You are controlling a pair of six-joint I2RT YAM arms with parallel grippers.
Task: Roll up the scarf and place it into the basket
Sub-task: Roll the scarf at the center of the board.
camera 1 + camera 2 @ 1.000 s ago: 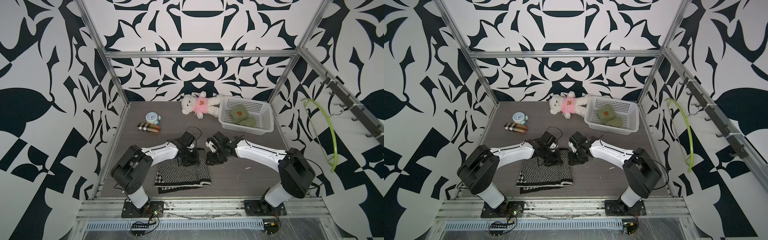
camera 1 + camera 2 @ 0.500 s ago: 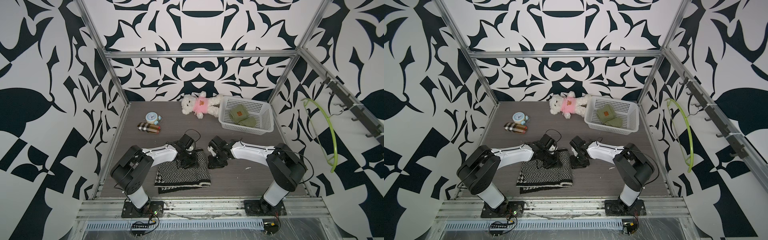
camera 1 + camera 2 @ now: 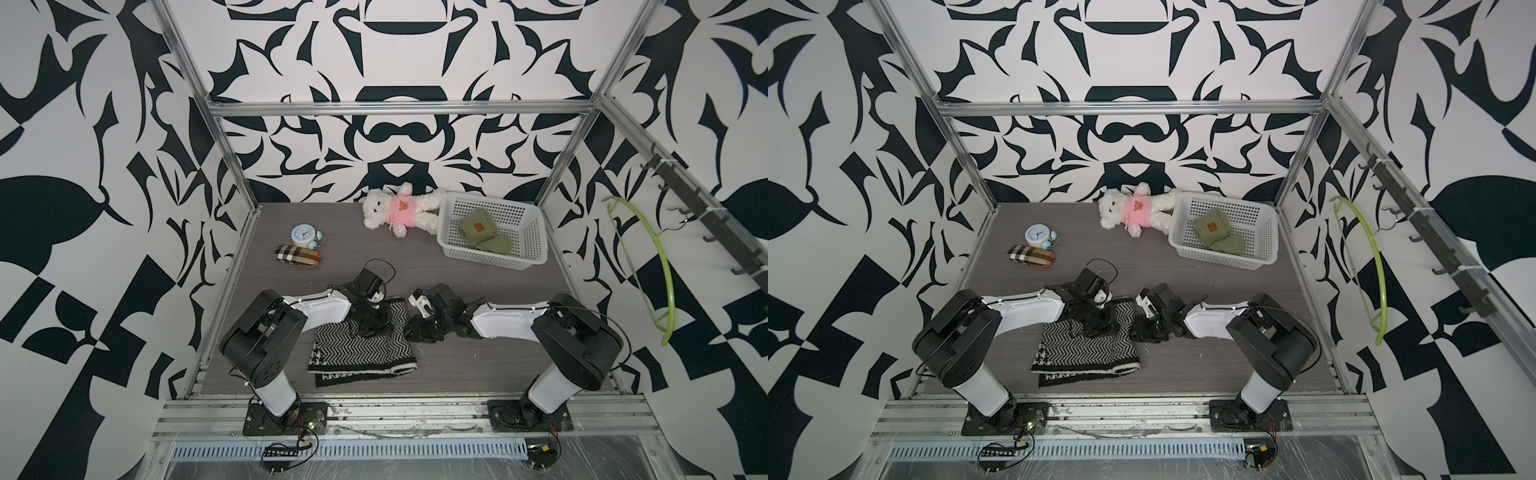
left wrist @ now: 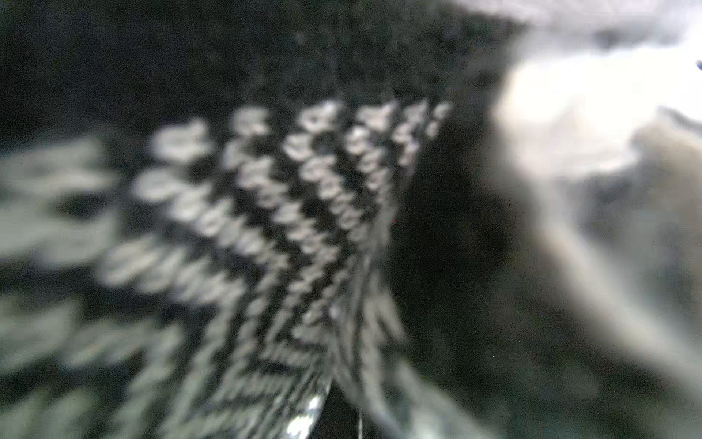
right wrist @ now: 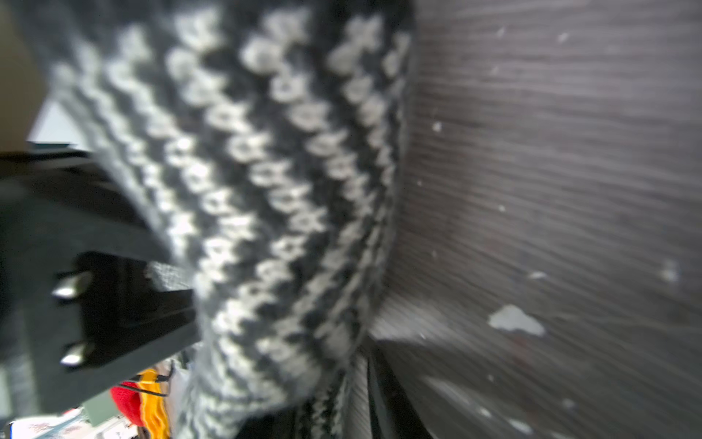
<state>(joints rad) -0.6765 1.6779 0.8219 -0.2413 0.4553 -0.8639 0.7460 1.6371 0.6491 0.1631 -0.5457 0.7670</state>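
The black-and-white zigzag scarf point(image 3: 357, 353) point(image 3: 1084, 353) lies folded flat near the table's front middle. My left gripper point(image 3: 372, 328) point(image 3: 1096, 326) sits low on its far edge, shut on the knit. My right gripper point(image 3: 415, 332) point(image 3: 1140, 332) is at the scarf's far right corner, part open around the fabric there. In the left wrist view the scarf point(image 4: 285, 213) point(image 5: 273, 190) fills the picture close up and runs down into the jaws, which are hidden by it. The white perforated basket point(image 3: 490, 262) point(image 3: 1223, 259) stands at the back right, well away from both grippers.
A green knitted item point(image 3: 484, 230) lies inside the basket. A white teddy bear point(image 3: 399, 210) in a pink shirt lies against its left side. A blue alarm clock point(image 3: 303, 236) and a plaid pouch point(image 3: 298, 258) sit at the back left. A green hanger point(image 3: 660, 266) hangs on the right wall.
Both grippers have moved a little toward the front of the table along the scarf's far edge. The right arm has swung lower and its gripper has closed in on the scarf's corner.
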